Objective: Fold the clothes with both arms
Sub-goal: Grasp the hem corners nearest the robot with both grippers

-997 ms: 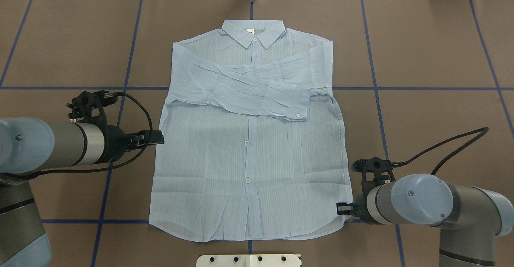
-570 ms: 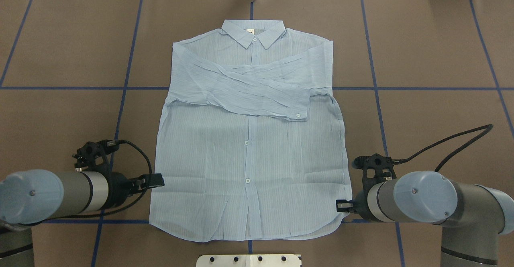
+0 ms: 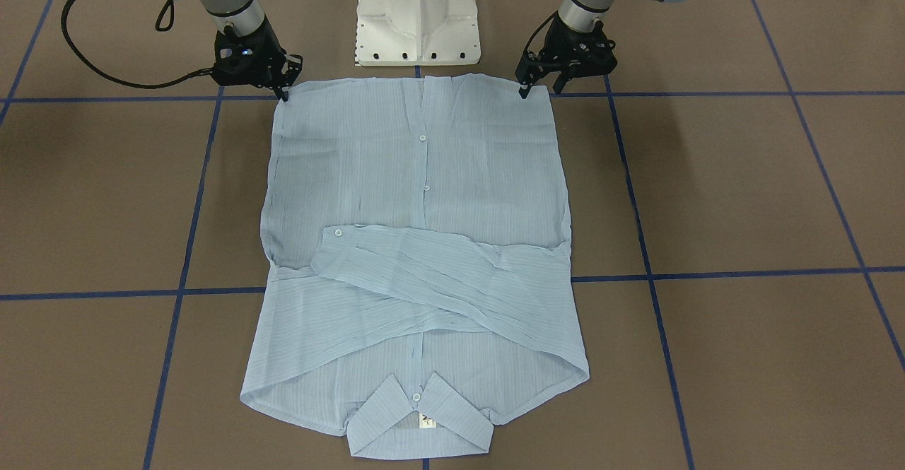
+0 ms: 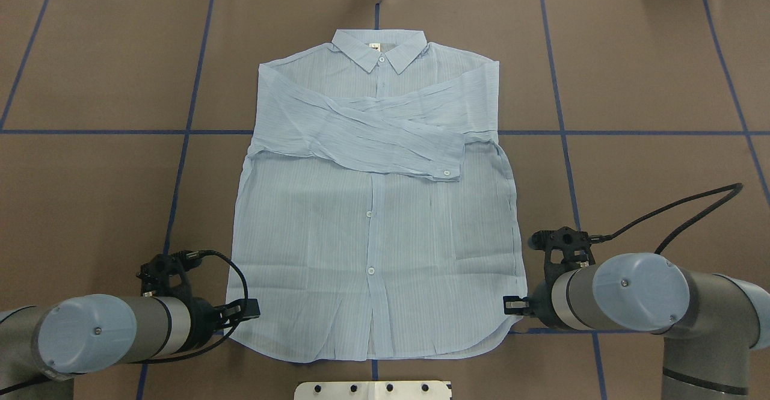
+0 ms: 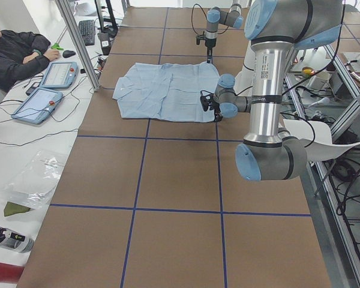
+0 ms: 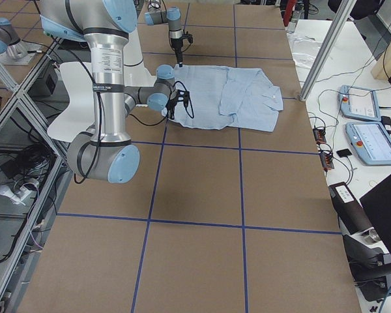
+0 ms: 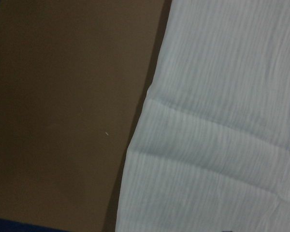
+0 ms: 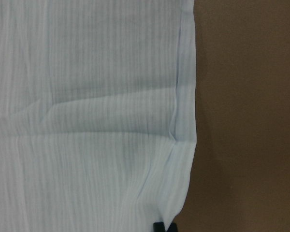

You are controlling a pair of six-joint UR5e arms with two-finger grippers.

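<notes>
Brown table [image 4: 631, 177], shirt [image 4: 373, 237] (collar tag [image 3: 426, 420] unreadable)

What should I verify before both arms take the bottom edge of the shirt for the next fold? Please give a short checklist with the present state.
1. Shirt lies flat on the table: ok.
2. Sleeves are folded across the chest: ok.
3. Left gripper is at its end of the hem: ok.
4. Right gripper is at the other end: ok.
5. Both grippers are open: no, only the left one is; the right one is shut.
6. Cloth lies between the fingertips: cannot tell. The wrist views show only the shirt edge, the table and, in the right one, the fingertips.
</notes>
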